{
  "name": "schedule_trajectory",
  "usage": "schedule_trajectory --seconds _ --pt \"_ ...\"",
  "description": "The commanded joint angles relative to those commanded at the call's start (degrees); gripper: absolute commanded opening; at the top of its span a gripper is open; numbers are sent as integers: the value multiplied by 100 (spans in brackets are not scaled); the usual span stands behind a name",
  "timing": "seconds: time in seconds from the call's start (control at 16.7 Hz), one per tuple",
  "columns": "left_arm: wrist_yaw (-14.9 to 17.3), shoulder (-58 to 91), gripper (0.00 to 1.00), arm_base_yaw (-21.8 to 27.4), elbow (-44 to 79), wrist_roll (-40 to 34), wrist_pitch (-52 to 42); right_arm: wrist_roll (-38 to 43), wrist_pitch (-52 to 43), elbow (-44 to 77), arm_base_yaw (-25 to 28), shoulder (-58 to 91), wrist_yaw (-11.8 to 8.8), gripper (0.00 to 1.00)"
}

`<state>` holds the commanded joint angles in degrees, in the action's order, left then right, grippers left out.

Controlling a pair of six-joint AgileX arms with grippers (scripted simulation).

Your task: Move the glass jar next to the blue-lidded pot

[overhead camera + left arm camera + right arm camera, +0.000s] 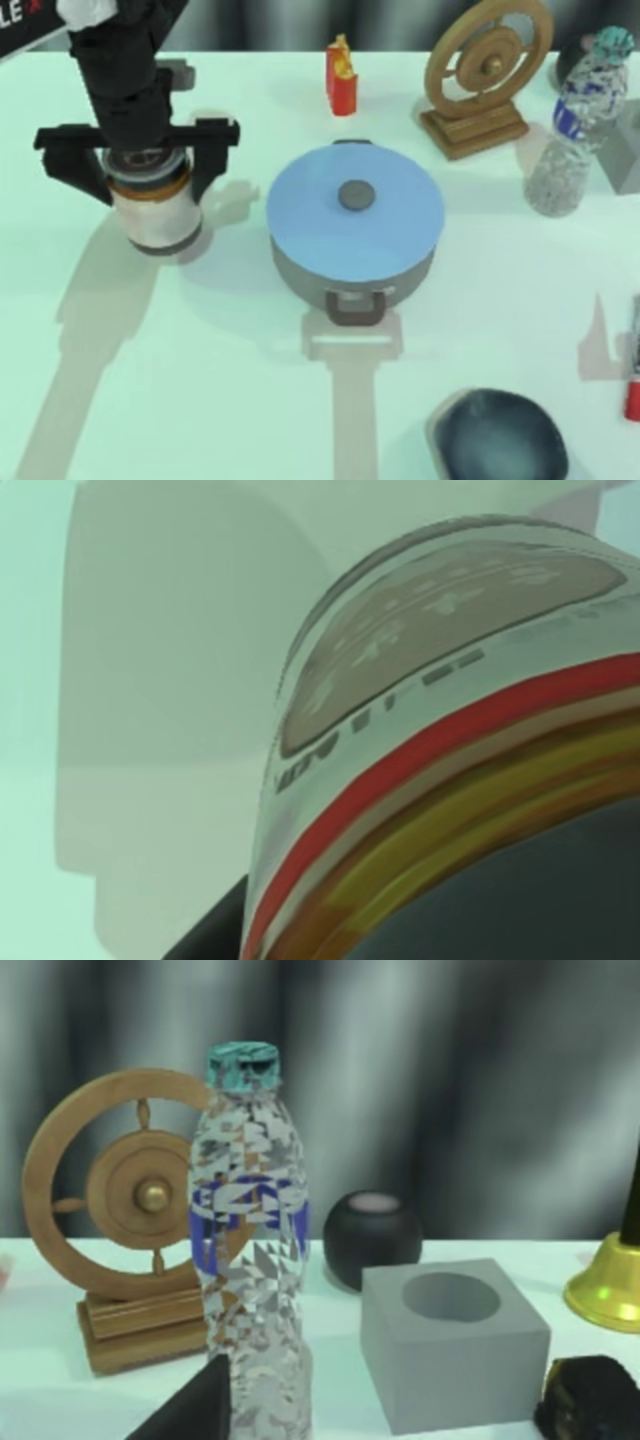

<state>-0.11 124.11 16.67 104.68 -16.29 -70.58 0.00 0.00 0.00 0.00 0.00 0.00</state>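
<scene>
- Top view: your left gripper (140, 160) is clamped on the glass jar (153, 205), w/ the jar at 9 o'clock of the blue-lidded pot (354, 228), apart. Carry step; next, go toward 3 o'clock, set down beside the pot.
- Left wrist: jar fills the lower right of the frame.
- Right wrist: right arm parked by the plastic bottle (250, 1250); jaws can't tell.

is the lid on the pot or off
On. The light-blue lid lies flat over the pot, its knob centred, covering the whole opening in the top view.

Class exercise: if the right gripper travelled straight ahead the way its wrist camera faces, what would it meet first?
Probably the clear plastic bottle, which stands nearest and close to centre; the grey block sits just beside that line. Depth is uncertain.
</scene>
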Motion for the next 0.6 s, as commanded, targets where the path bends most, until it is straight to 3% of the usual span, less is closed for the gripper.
schedule_trajectory --seconds 0.6 --pt "3 301 0 10 -719 7 993 0 0 0 0 0 0 100"
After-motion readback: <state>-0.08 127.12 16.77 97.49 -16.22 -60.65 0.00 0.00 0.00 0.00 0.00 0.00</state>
